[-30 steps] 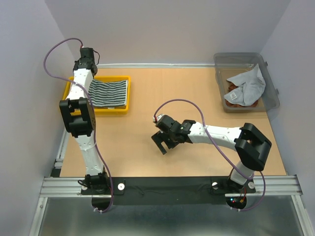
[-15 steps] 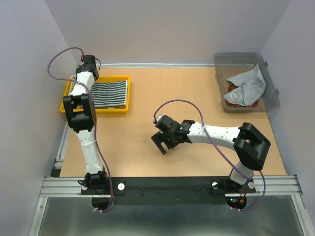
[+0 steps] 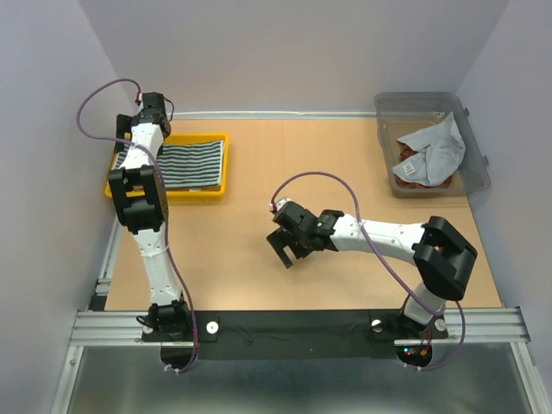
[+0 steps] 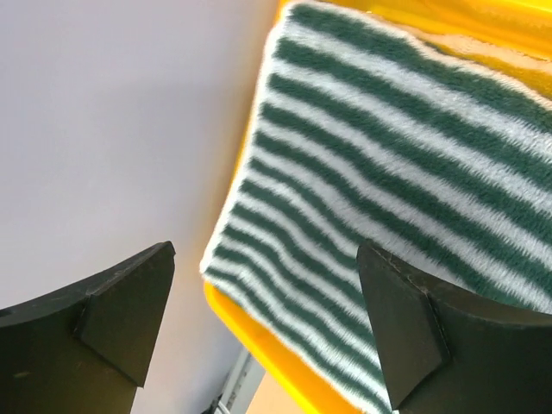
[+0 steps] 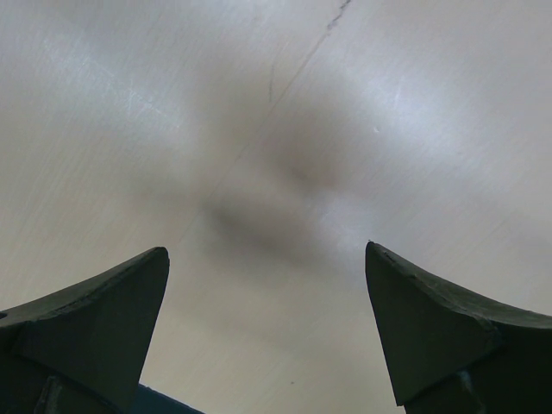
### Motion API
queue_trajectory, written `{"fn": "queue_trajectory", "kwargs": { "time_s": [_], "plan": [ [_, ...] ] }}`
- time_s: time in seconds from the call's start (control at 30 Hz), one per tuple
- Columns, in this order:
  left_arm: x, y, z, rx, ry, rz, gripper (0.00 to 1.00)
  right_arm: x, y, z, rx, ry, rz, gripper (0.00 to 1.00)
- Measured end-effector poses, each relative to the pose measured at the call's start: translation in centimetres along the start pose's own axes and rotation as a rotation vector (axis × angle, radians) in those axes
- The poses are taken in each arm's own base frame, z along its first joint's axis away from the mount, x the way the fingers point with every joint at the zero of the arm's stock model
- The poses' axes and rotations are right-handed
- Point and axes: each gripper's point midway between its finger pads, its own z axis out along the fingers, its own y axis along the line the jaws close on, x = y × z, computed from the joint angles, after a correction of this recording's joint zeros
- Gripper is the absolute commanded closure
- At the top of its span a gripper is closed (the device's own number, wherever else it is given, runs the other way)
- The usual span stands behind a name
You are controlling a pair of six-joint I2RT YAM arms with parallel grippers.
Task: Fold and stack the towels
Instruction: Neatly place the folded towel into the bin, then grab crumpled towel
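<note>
A folded towel with dark green and white stripes (image 3: pixel 191 164) lies flat in the yellow tray (image 3: pixel 207 194) at the back left. My left gripper (image 4: pixel 266 250) hovers open over that towel's left corner (image 4: pixel 259 259) and the tray's rim, holding nothing. In the top view one of its fingers shows left of the arm. A crumpled grey towel (image 3: pixel 435 148) sits on a rust-brown one (image 3: pixel 412 178) in the clear bin (image 3: pixel 423 97) at the back right. My right gripper (image 3: pixel 285 250) stands open over bare tabletop (image 5: pixel 267 250), with nothing between its fingers.
The purple wall stands close to the tray's left side (image 4: pixel 103 129). A metal rail (image 3: pixel 108 259) runs along the table's left edge. The wooden tabletop (image 3: pixel 302 155) stretches between the tray and the bin.
My left gripper has opened and let go of the striped towel, and its wrist has shifted slightly toward the table's front, over the tray's edge. The right arm has barely moved.
</note>
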Motion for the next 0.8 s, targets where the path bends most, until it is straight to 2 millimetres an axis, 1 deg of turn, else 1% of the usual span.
{"fn": "queue_trajectory", "kwargs": {
  "time_s": [0.07, 0.17, 0.2, 0.23, 0.27, 0.33, 0.37, 0.4, 0.43, 0.47, 0.5, 0.53, 0.57, 0.63, 0.67, 0.73, 0.77, 0.8],
  "plan": [
    [-0.3, 0.9, -1.0, -0.003, -0.009, -0.021, 0.01, -0.5, -0.6, -0.3, 0.031, -0.022, 0.005, 0.0],
    [-1.2, 2.5, -3.4, 0.03, -0.038, -0.087, 0.01, -2.0, -2.1, -1.1, 0.089, -0.07, 0.041, 0.0],
    [-1.8, 3.2, -4.8, 0.056, -0.063, -0.127, 0.01, -3.0, -3.3, -1.6, 0.117, -0.1, 0.072, 0.0],
    [-2.3, 3.6, -5.8, 0.083, -0.087, -0.16, 0.01, -3.7, -4.1, -1.9, 0.133, -0.119, 0.096, 0.0],
    [-3.1, 4.4, -7.9, 0.123, -0.135, -0.211, 0.01, -4.6, -5.6, -2.4, 0.158, -0.142, 0.136, 0.0],
    [-3.1, 5.2, -11.4, 0.216, -0.203, -0.276, 0.01, -6.8, -9.6, -3.9, 0.227, -0.205, 0.231, 0.0],
    [-2.6, 5.5, -13.6, 0.272, -0.237, -0.306, 0.01, -7.9, -12.0, -4.9, 0.274, -0.243, 0.284, 0.01],
    [-2.3, 5.9, -15.9, 0.324, -0.281, -0.336, 0.01, -8.8, -15.2, -6.0, 0.33, -0.278, 0.348, 0.01],
    [-2.2, 6.0, -18.2, 0.389, -0.341, -0.371, 0.01, -9.6, -18.1, -7.2, 0.386, -0.311, 0.402, 0.02],
    [-1.7, 6.0, -20.0, 0.448, -0.384, -0.393, 0.01, -10.2, -20.9, -8.3, 0.438, -0.341, 0.457, 0.02],
    [-1.2, 5.9, -22.1, 0.515, -0.427, -0.412, 0.01, -10.3, -22.4, -8.9, 0.466, -0.351, 0.482, 0.02],
    [-0.8, 6.2, -24.6, 0.574, -0.499, -0.441, 0.01, -10.3, -26.3, -10.3, 0.541, -0.376, 0.554, 0.02],
    [-0.1, 5.9, -26.3, 0.637, -0.563, -0.469, 0.01, -9.8, -29.2, -11.4, 0.602, -0.388, 0.606, 0.02],
    [1.6, 5.4, -28.8, 0.72, -0.635, -0.488, 0.01, -8.5, -33.8, -13.0, 0.703, -0.392, 0.687, 0.03],
    [2.7, 4.9, -30.0, 0.764, -0.674, -0.497, 0.01, -7.4, -36.5, -13.8, 0.754, -0.382, 0.73, 0.04],
    [4.3, 3.9, -31.8, 0.838, -0.722, -0.496, 0.01, -6.1, -40.3, -14.4, 0.819, -0.372, 0.788, 0.06],
    [4.9, 3.3, -33.3, 0.884, -0.769, -0.493, 0.01, -5.4, -41.7, -14.4, 0.839, -0.365, 0.807, 0.09],
    [5.4, 2.6, -34.1, 0.915, -0.793, -0.485, 0.01, -4.5, -43.8, -14.3, 0.865, -0.355, 0.834, 0.11]
  ]
}}
